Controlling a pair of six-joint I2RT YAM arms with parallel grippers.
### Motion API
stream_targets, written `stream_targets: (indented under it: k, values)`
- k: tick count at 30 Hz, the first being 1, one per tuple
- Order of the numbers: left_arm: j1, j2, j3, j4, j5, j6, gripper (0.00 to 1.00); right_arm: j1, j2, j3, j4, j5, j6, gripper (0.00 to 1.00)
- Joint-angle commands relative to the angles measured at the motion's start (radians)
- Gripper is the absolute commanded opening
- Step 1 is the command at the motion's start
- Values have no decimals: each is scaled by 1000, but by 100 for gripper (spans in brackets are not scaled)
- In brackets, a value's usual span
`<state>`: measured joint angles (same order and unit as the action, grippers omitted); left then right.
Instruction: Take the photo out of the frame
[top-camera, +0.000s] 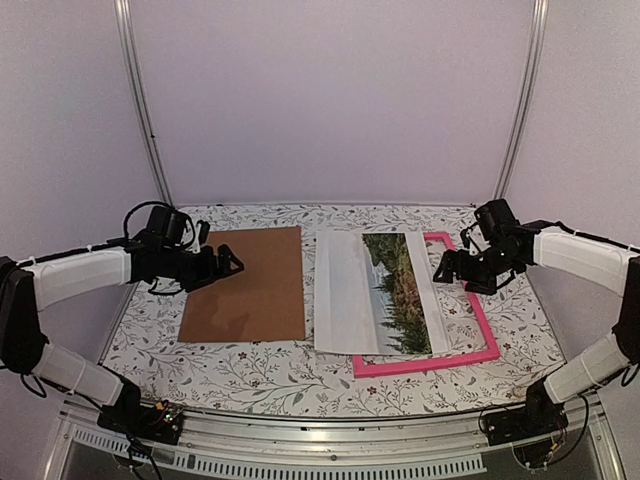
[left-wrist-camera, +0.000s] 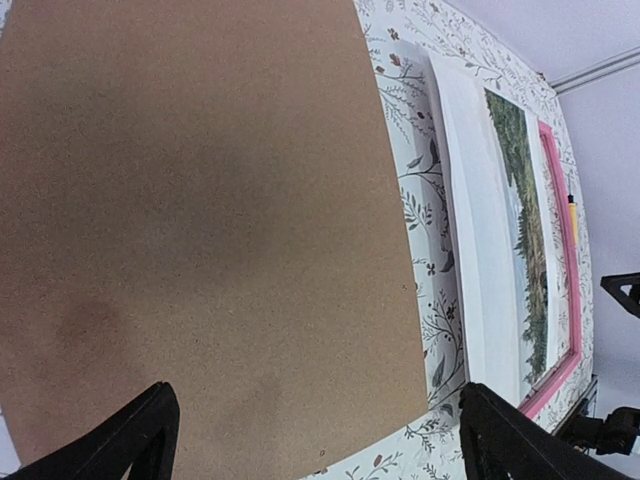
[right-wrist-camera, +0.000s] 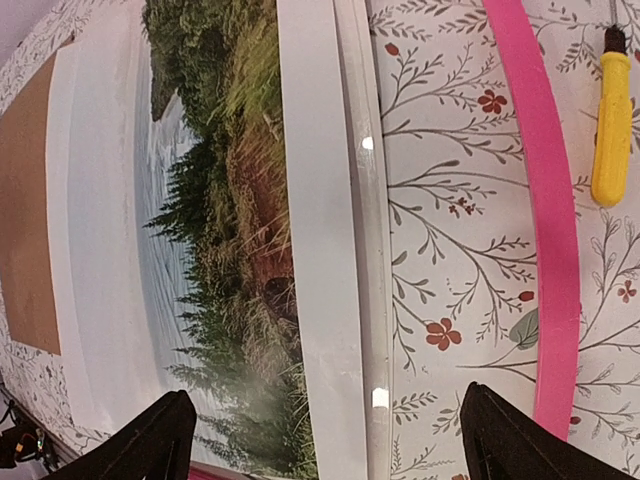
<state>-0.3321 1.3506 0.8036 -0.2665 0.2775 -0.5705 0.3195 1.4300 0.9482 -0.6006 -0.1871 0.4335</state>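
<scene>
- Hovering over the left part of the brown backing board (top-camera: 250, 285), my left gripper (top-camera: 232, 266) has its fingers (left-wrist-camera: 140, 440) spread wide, with nothing between them.
- My right gripper (top-camera: 445, 270) hangs above the frame (top-camera: 483, 325), near the photo's right edge, and its fingers (right-wrist-camera: 500, 435) are likewise apart and empty.
- The photo (top-camera: 372, 292) lies flat, print up. Its right part overlaps the frame's left side and its left margin reaches out onto the floral table (top-camera: 300, 375).
- Bare table shows inside the pink border to the right of the photo.
- The backing board lies flat to the left of the photo, with a narrow strip of table between them.
- A yellow-handled tool (right-wrist-camera: 612, 120) lies just outside the frame's right rail.
</scene>
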Motion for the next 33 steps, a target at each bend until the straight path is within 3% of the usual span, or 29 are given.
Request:
stream_targets:
  k: [1,9,19,33]
  values:
    - [-37,-44,4,34,-47,9,99,-3,-101,-29,83,97,19,96]
    - [-91,-74,54,-3,-214,20,99,-3,-298,-137,289,209,28,99]
    - [-107,-225,-2,56,-346,28,99,-3,-486,-263,479,270,-21,99]
    - [-109,-286,-43,100,-446,129,99,-4,-484,-309,588,341,-113,99]
